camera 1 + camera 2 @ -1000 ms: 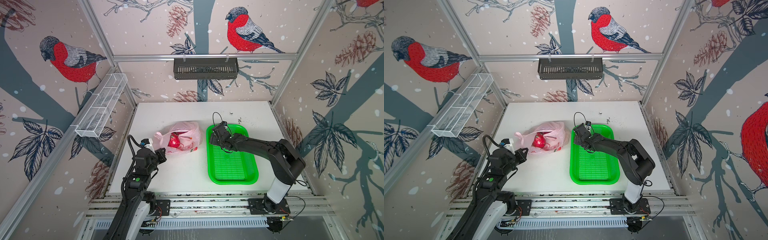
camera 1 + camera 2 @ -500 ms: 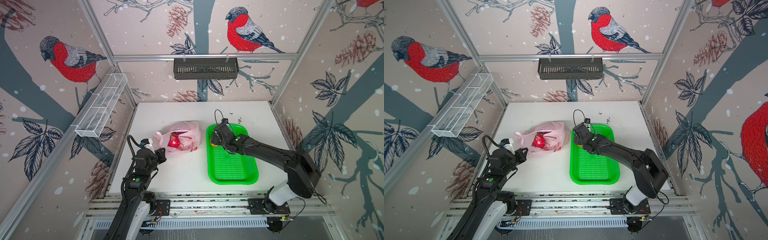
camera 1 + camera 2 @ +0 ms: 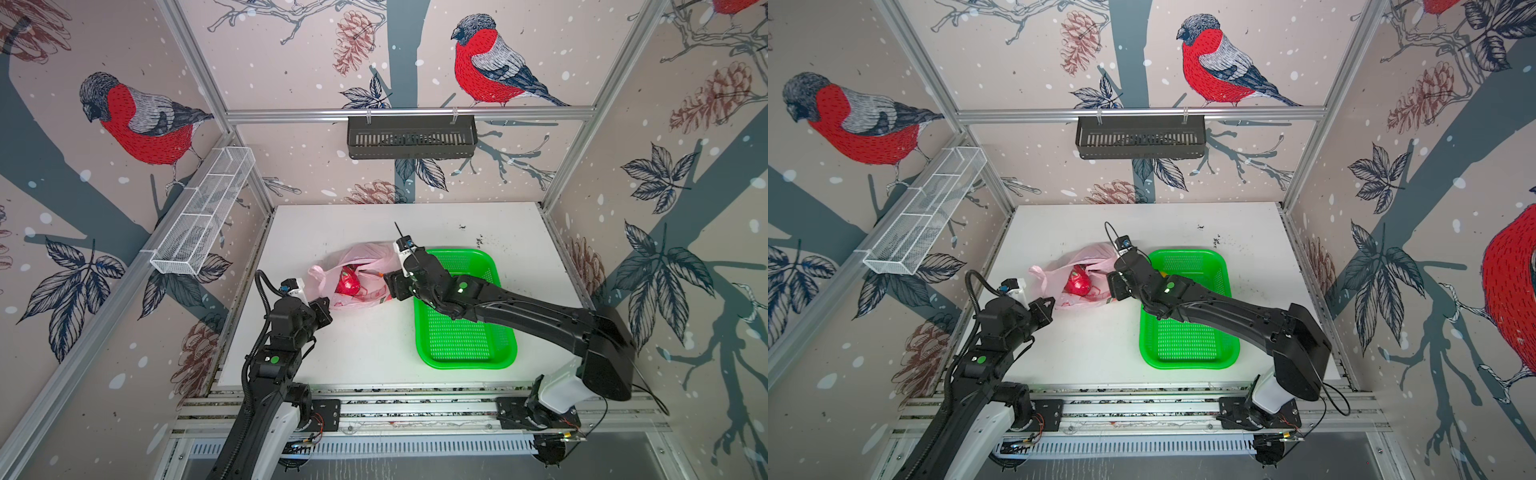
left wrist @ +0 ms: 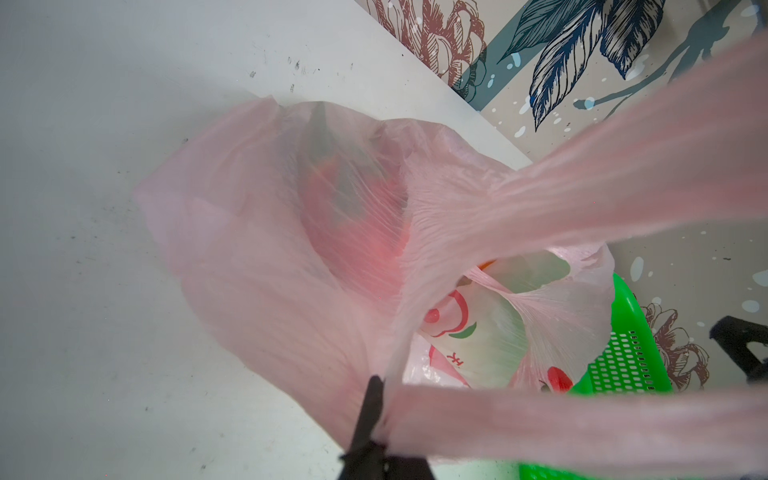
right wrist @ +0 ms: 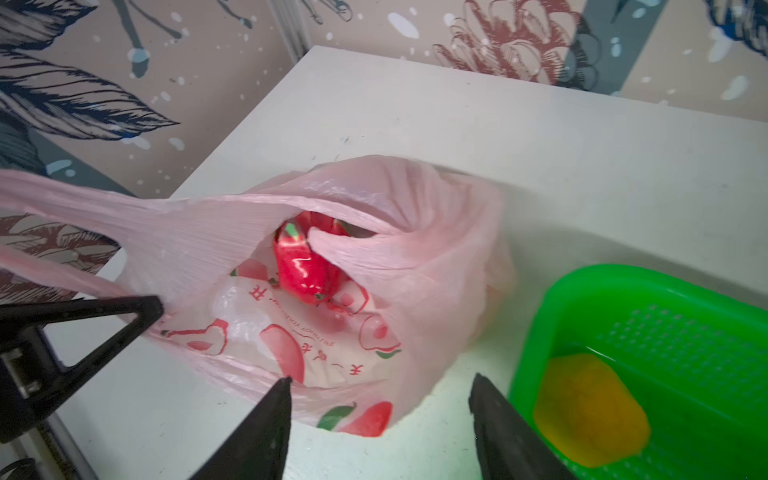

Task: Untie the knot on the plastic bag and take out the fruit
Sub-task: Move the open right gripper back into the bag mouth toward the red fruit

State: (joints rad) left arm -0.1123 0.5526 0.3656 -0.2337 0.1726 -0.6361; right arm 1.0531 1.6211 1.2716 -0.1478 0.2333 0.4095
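The pale pink plastic bag (image 3: 361, 257) (image 3: 1088, 253) lies on the white table, left of the green basket, with its mouth gaping. A red dragon fruit (image 3: 348, 283) (image 5: 301, 270) shows in the opening. The knot is out of view, and the two handle strips run apart. My left gripper (image 3: 324, 305) (image 4: 380, 390) is shut on one handle strip at the bag's near-left side and holds it taut. My right gripper (image 3: 392, 284) (image 5: 382, 378) stands open well above the table at the bag's right side, between bag and basket, holding nothing. A yellow-orange fruit (image 5: 590, 411) lies in the basket.
The green perforated basket (image 3: 465, 365) (image 3: 1187, 365) stands right of the bag, with my right arm stretched over it. A white wire shelf (image 3: 203, 220) hangs on the left wall and a black rack (image 3: 411, 137) on the back wall.
My right gripper has moved left from over the basket's far-left corner to the bag's side, and its jaws have narrowed somewhat. The left arm and its hold are unchanged.
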